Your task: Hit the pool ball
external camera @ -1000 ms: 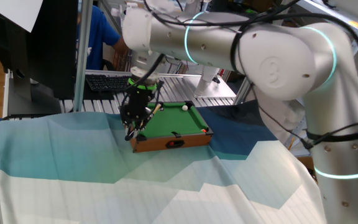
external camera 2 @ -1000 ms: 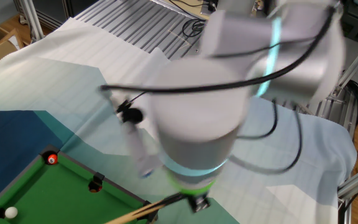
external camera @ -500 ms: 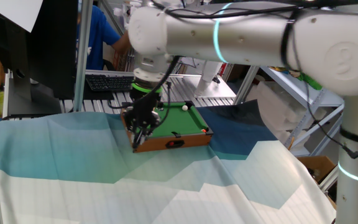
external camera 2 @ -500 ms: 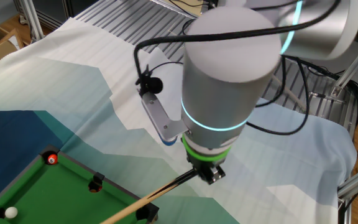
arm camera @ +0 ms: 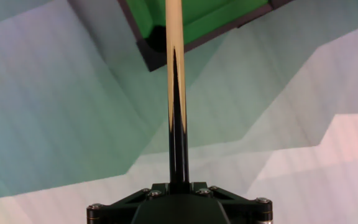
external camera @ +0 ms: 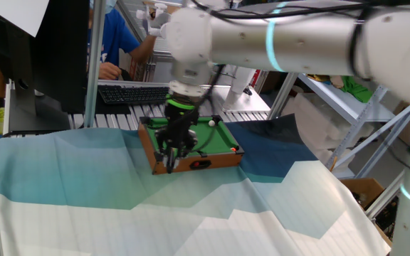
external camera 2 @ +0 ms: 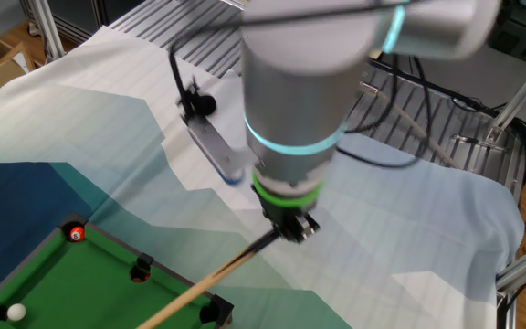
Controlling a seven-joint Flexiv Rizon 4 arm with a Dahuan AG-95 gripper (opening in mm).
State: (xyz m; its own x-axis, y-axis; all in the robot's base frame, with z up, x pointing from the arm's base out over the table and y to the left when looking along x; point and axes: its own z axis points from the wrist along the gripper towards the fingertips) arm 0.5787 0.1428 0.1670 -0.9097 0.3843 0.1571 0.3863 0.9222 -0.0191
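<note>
Claw (external camera 2: 289, 227) clamped on the cue (external camera 2: 204, 291) butt, pointing down, shaft running ahead of it over the pool table (external camera 2: 80, 279) rim. Suggest lining the shaft on the ball (external camera 2: 15, 313) before pushing, stroke straight and level. Ball is tiny, white, glossy, on the felt far out beyond the cue tip, well apart from the claw; red ball (external camera 2: 77, 234) off to one side.

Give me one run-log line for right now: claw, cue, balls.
claw: shut on cue stick | cue stick: shaft reaching over pool table corner | white ball: on felt, not struck | red ball: near corner pocket
</note>
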